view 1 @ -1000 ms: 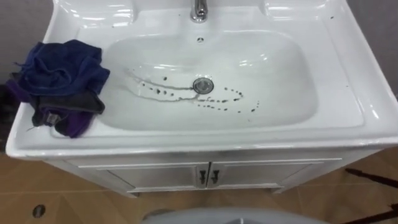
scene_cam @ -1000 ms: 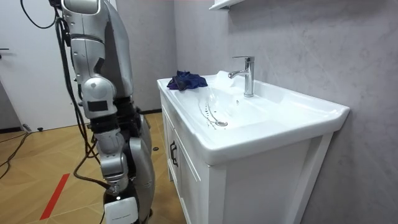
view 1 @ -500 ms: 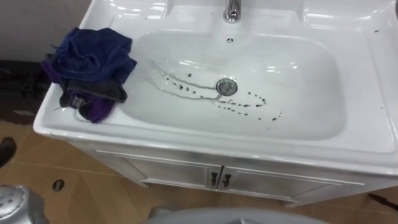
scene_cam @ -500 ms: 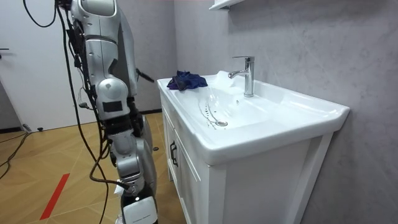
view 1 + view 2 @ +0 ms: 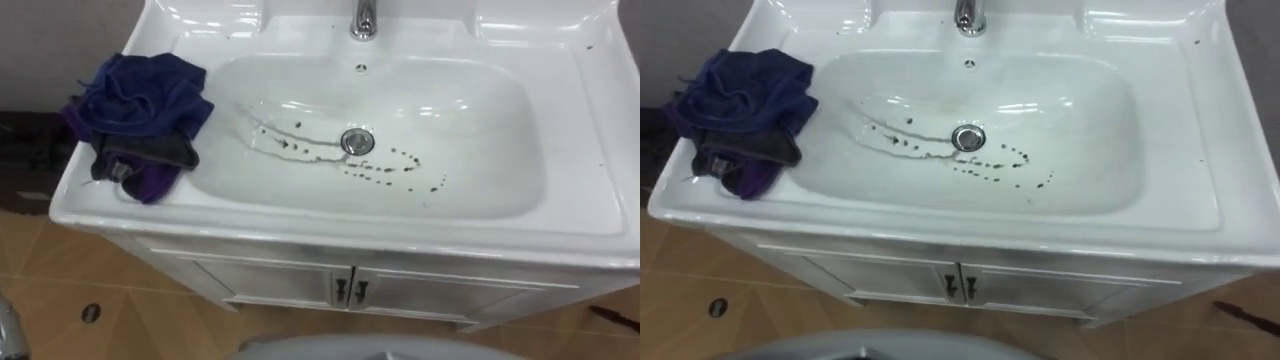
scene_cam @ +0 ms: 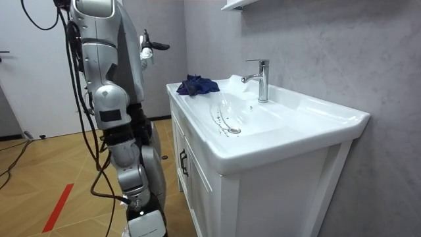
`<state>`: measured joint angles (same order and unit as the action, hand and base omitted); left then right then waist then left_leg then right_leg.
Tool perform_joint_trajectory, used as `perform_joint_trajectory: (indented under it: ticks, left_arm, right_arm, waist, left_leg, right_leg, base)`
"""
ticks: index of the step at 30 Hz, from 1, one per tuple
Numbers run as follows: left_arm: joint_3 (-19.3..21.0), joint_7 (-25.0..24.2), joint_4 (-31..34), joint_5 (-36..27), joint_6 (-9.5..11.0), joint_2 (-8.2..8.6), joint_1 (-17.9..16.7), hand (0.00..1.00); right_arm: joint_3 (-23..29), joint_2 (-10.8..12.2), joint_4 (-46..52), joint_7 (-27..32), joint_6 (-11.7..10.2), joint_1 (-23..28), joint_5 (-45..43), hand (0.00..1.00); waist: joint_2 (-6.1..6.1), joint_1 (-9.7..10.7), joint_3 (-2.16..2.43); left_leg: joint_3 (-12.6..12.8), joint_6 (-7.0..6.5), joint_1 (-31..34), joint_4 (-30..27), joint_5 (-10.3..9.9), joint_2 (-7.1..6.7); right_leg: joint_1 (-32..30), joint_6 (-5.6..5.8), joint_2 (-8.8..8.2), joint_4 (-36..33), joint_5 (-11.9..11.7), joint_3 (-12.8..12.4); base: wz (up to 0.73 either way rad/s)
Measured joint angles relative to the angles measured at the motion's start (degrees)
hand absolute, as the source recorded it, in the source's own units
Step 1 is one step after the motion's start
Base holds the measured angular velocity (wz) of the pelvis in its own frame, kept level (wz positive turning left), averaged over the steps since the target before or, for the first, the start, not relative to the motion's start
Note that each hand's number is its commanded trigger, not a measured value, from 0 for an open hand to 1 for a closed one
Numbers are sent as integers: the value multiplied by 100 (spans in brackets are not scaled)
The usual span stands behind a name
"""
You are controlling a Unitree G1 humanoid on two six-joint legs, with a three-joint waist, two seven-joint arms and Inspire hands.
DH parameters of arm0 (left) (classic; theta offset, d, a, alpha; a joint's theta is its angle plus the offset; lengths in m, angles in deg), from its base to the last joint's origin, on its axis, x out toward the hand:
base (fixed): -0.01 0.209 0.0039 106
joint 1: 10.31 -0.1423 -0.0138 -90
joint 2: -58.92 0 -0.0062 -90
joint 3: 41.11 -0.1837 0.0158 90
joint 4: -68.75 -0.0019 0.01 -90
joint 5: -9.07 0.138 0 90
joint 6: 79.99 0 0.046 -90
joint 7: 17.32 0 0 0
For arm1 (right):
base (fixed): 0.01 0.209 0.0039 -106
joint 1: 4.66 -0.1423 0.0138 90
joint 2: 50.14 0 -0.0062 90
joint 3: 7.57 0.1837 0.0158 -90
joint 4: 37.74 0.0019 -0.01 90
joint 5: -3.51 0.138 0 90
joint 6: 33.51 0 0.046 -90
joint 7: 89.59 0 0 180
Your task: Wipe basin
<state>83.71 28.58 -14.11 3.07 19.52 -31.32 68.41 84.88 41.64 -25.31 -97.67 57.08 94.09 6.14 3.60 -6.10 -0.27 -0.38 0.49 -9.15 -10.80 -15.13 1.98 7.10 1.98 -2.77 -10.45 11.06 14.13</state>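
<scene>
Left robot hand point(image 6: 150, 48) is up at chest height in the room view, sticking out past the robot's body toward the grey wall. It is too small there to tell how far its fingers are open, or if it holds anything. The robot stands upright on the brown wooden floor point(image 6: 39, 164) at 9 o'clock in the picture, facing the front of the white cabinet point(image 6: 197, 191). The crumpled dark blue and purple cloth point(image 6: 197, 85) lies at the far end of the white counter point(image 6: 316, 118), well apart from the robot hand. The tall silver metal tap point(image 6: 262, 79) stands by the wall.

In the left eye view the cloth sits on the counter at 9 o'clock of the white ceramic basin point(image 5: 480, 130), with one edge hanging over the bowl's rim. The round silver drain point(image 5: 357, 141) is in the middle of the bowl. Small dark specks point(image 5: 380, 168) run in a line from 10 o'clock of the drain, past it, to 4 o'clock. The tap is at 12 o'clock. Small dark handles point(image 5: 346, 288) on the cabinet doors are at 6 o'clock.

In the right eye view one more dark dot lies on the counter at 2 o'clock of the basin.
</scene>
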Motion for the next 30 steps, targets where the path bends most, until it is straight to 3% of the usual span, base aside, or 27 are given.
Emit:
perform_joint_trajectory:
  ticks: [3, 11, 15, 19, 22, 24, 30]
  left_arm:
    - [-389, -142, 45, 227, 40, 1, 11, 0]
    - [-1306, -679, -184, 752, 52, 36, 48, 0]
    - [-1772, -961, -655, 1080, 39, 186, 42, 0]
    - [-1884, -1111, -781, 1190, 36, 235, 41, 0]
    - [-1935, -1135, -905, 1607, 39, 236, 41, 0]
    - [-1955, -1129, -1185, 1761, 38, 236, 36, 0]
    - [-2149, -1050, -1925, 1823, 18, 236, 35, 0]
  right_arm:
    - [-1, 11, 0, -83, -64, 13, 35, 0]
    - [3, 40, -23, -104, -71, 27, 346, 0]
    - [5, 57, -40, -144, -70, 27, 388, 0]
    - [73, 63, -48, -186, -69, 45, 392, 0]
    - [129, 64, -48, -204, -58, 132, 393, 0]
    - [122, 60, -45, -206, -50, 155, 417, 0]
    - [112, 65, -40, -260, -17, 148, 463, 0]
  waist:
    - [-24, 137, -55]
    - [-37, 373, -56]
    - [-39, 488, -52]
    - [-60, 601, -37]
    - [-55, 628, -32]
    - [-34, 660, -18]
    - [-15, 722, -31]
  left_leg:
    - [-3, 0, -14, 7, 0, -1]
    - [59, 0, -68, 15, 0, 10]
    - [152, 0, -111, 30, 0, 21]
    - [181, 0, -183, 61, 0, 34]
    - [179, 0, -325, 131, 0, 43]
    - [191, 0, -378, 139, 0, 38]
    - [291, 0, -409, 154, 0, 41]
  right_leg:
    - [82, 4, 0, 11, 2, -10]
    - [104, 0, 40, 75, -1, -194]
    - [99, -2, 59, 74, -3, -297]
    - [108, -6, 76, 72, -5, -335]
    - [174, -6, 91, 75, -5, -404]
    - [208, -5, 93, 71, -5, -473]
    - [187, -6, 107, 58, -6, -570]
  base:
    - [0]
    - [-8]
    - [-10]
    - [-11]
    - [-15]
    - [-14]
    - [-8]
